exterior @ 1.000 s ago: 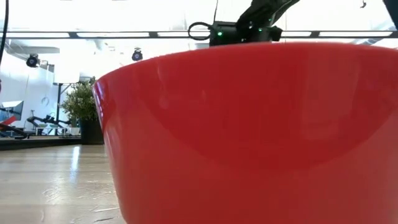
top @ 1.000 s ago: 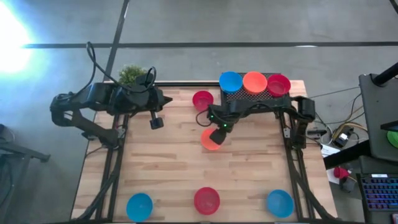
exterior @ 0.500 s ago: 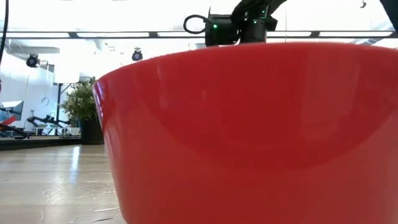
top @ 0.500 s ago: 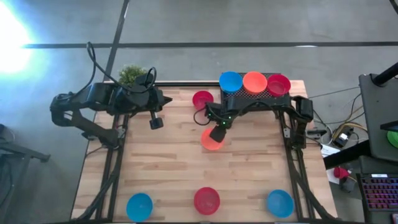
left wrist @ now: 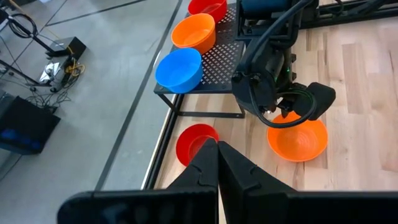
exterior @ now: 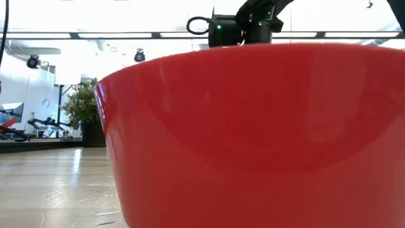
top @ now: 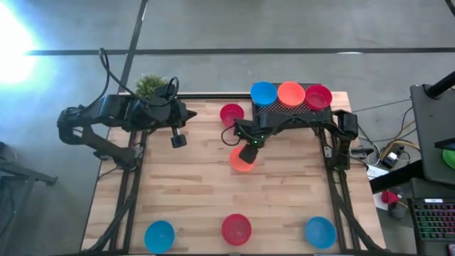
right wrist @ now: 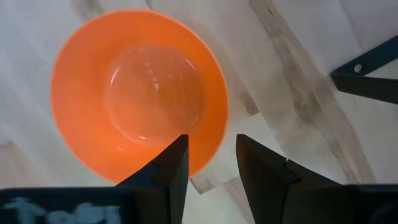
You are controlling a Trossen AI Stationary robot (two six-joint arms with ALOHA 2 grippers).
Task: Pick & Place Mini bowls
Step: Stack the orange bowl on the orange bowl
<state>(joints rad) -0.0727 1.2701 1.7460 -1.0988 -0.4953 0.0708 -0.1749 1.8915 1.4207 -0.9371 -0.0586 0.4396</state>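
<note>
Since a second ago the right hand (top: 247,155) has slid a little toward the black perforated rack (top: 291,112) and now sits over the near rim of the orange bowl (top: 242,161), which lies upright on the worktop (top: 199,192) just in front of that rack. Its two fingers (right wrist: 166,168) stand apart, one over the bowl's inside and one outside the rim, so nothing is gripped yet. On the rack rest a blue bowl (top: 264,93), an orange one (top: 291,93) and a red one (top: 318,96) in a row. Another red bowl (top: 232,114) sits on the worktop just beside the rack's blue-bowl end. Well away from the rack, along the opposite edge, stand a blue bowl (top: 159,235), a red bowl (top: 236,229) and another blue bowl (top: 320,232). The left hand (top: 178,140) waits clenched and empty, well apart from the rack, near the potted plant (top: 151,85).
</note>
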